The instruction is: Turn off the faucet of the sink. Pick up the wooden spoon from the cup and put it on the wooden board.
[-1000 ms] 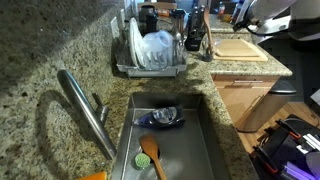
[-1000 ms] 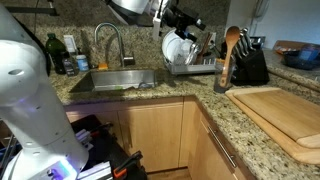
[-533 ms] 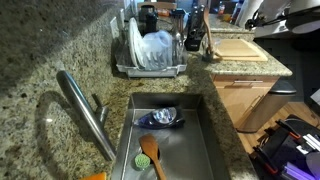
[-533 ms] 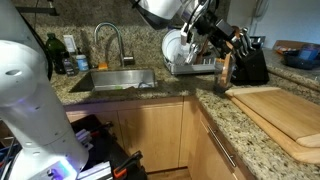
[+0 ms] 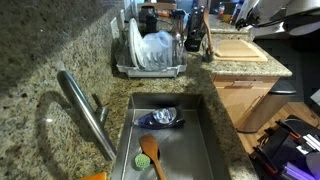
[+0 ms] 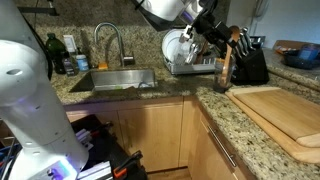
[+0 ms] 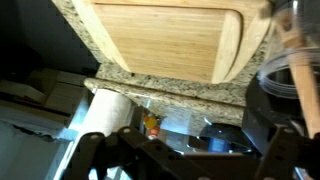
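Observation:
The brushed-silver faucet [image 5: 85, 108] stands at the edge of the steel sink [image 5: 195, 150] and also shows in an exterior view [image 6: 108, 42]. The tan wooden board [image 5: 240, 47] lies on the counter, and shows in an exterior view [image 6: 285, 115] and the wrist view [image 7: 160, 40]. My gripper [image 6: 215, 36] hangs at the cup [image 6: 225, 72] beside the knife block, jaws apart and empty. In the wrist view my gripper [image 7: 190, 160] is open, with a pale orange-brown handle [image 7: 300, 72] rising from the glass cup [image 7: 272, 72] at right. I can make out the thin wooden spoon in the cup, by my gripper.
A dish rack [image 5: 122, 57] with plates stands behind the sink. A pale wooden spoon [image 5: 150, 155] and a dark blue bottle [image 5: 162, 117] lie in the basin. A black knife block [image 6: 250, 62] stands right by the cup. Bottles [image 6: 60, 55] stand left of the faucet.
My gripper has moved a short way over to the cup by the knife block. In the last half second it was still moving.

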`<state>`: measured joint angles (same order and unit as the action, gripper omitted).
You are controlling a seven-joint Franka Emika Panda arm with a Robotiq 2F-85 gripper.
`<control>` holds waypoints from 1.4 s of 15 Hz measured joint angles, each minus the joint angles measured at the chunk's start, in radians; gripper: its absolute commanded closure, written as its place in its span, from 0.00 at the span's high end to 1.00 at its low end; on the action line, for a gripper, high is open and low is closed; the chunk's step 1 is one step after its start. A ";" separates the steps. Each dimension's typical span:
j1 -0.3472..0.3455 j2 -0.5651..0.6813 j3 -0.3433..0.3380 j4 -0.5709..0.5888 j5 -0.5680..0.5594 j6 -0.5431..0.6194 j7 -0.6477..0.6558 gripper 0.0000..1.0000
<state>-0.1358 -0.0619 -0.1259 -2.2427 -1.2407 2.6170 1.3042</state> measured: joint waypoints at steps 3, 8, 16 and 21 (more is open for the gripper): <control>-0.006 0.101 -0.028 0.067 -0.070 0.228 0.006 1.00; -0.014 0.223 -0.050 0.149 -0.073 0.380 -0.022 1.00; 0.058 0.301 -0.048 0.255 -0.425 0.269 0.163 1.00; 0.136 0.413 -0.039 0.368 -0.694 -0.010 0.467 1.00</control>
<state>-0.0002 0.3514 -0.1646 -1.8747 -1.9352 2.6069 1.7710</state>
